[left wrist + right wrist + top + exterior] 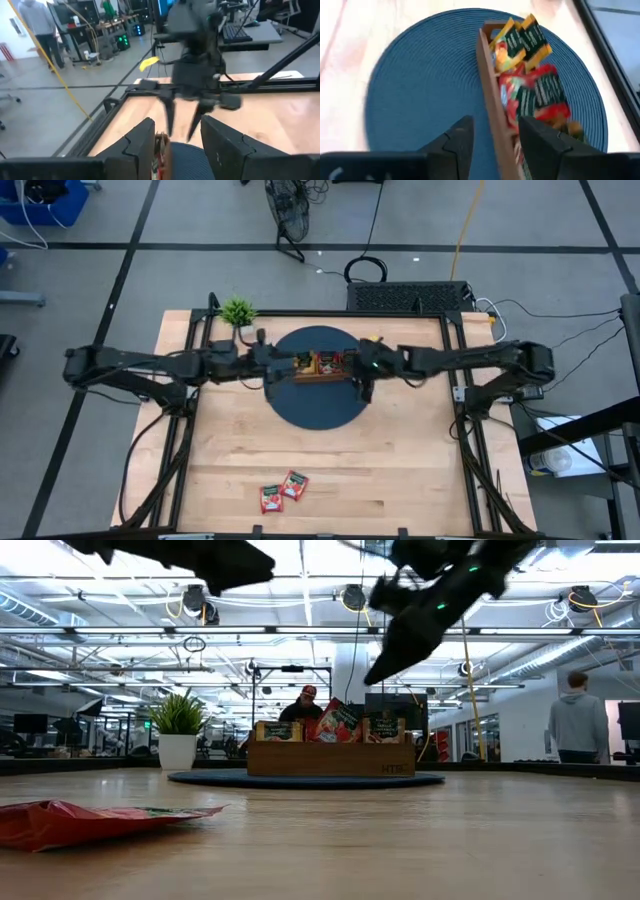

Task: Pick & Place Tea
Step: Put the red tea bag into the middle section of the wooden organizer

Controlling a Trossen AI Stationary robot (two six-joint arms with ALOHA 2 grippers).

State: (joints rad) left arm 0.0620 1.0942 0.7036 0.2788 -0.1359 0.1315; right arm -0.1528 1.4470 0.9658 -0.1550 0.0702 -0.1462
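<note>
My left tool (172, 142) and right tool (492, 137) both hang open, empty, over tray (322, 376) on mat (300, 408). Tea (527, 85) fills tray; two sachets (283, 491) lie near bench (400, 470) front.

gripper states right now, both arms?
Left gripper: open, empty, above the wooden tray.
Right gripper: open, empty, over the tray's sachets.
</note>
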